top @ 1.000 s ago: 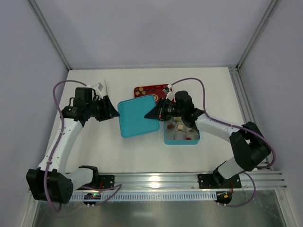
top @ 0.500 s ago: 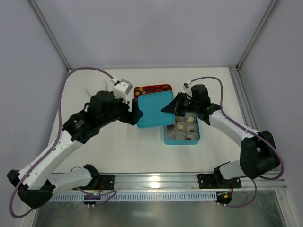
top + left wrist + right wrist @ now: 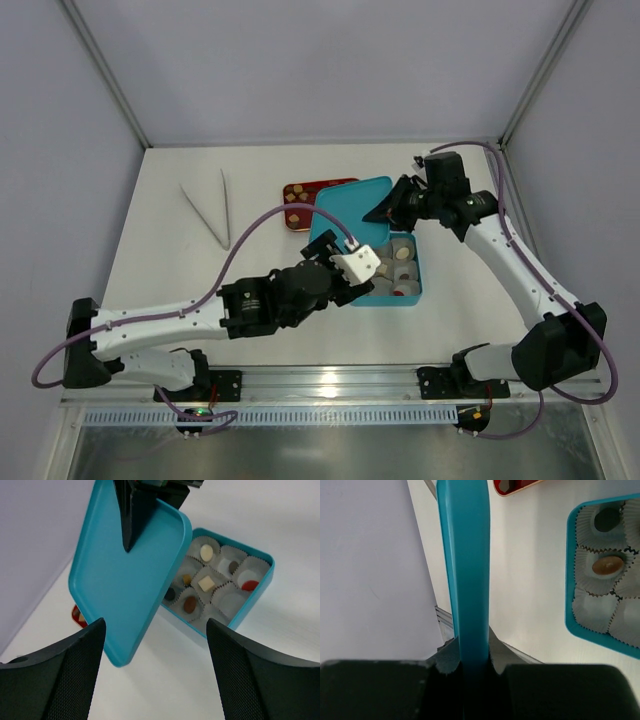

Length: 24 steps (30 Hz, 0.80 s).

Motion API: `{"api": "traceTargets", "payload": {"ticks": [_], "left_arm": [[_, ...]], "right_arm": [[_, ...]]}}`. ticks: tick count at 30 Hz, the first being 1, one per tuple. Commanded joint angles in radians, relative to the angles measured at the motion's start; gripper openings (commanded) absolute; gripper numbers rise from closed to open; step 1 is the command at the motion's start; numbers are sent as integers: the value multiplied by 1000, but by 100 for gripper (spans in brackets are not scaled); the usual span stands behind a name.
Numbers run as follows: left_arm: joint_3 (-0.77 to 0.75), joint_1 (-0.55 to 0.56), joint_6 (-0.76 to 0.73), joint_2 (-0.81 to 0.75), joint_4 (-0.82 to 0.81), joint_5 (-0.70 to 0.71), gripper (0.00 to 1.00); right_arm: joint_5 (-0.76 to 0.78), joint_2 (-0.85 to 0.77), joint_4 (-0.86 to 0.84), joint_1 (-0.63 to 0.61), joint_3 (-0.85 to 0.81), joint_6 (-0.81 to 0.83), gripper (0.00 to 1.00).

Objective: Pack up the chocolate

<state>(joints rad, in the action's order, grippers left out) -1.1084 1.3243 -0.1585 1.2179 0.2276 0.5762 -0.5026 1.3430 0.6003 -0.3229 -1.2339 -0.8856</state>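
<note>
Small chocolates, cream [image 3: 206, 584], brown [image 3: 189, 605] and tan [image 3: 607, 566], sit in white paper cups inside the teal box [image 3: 417, 283]. My right gripper [image 3: 387, 211] is shut on the edge of the teal lid [image 3: 350, 207] and holds it tilted above the box's left and far side. The lid's rim runs between the right gripper's fingertips in the right wrist view [image 3: 472, 655]. My left gripper [image 3: 335, 262] hovers by the box's near left corner. It is open and empty, and the left wrist view [image 3: 155, 624] shows the teal lid and the box beyond its fingertips.
A red tray [image 3: 303, 190] with a few more pieces lies behind the lid. Two white strips in a V [image 3: 212, 210] lie at the far left. The left arm stretches across the near middle of the table. The box rim also shows in the left wrist view [image 3: 260, 592].
My left arm has swung from the lid's left edge to the near middle, now open and clear of the lid. My right gripper has carried the lid right and back over the box.
</note>
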Motion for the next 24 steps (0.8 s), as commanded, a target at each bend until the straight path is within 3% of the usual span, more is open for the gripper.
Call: {"api": "traceTargets", "payload": {"ticks": [1,11,18,24], "left_arm": [[66,24,-205,0,-300,70,80],[160,26,-394,46,-514,79,80],[134,27,-431,124,-528,73,78],[136,24,-525,189,-658,148,74]], "right_arm": [[47,-25,139,7,-79,-12,4],[70,-41,237,5,-125,-70,4],[105,-48,286,5,-190,-107,4],[116,-68,300,-4,-188,-131,4]]}}
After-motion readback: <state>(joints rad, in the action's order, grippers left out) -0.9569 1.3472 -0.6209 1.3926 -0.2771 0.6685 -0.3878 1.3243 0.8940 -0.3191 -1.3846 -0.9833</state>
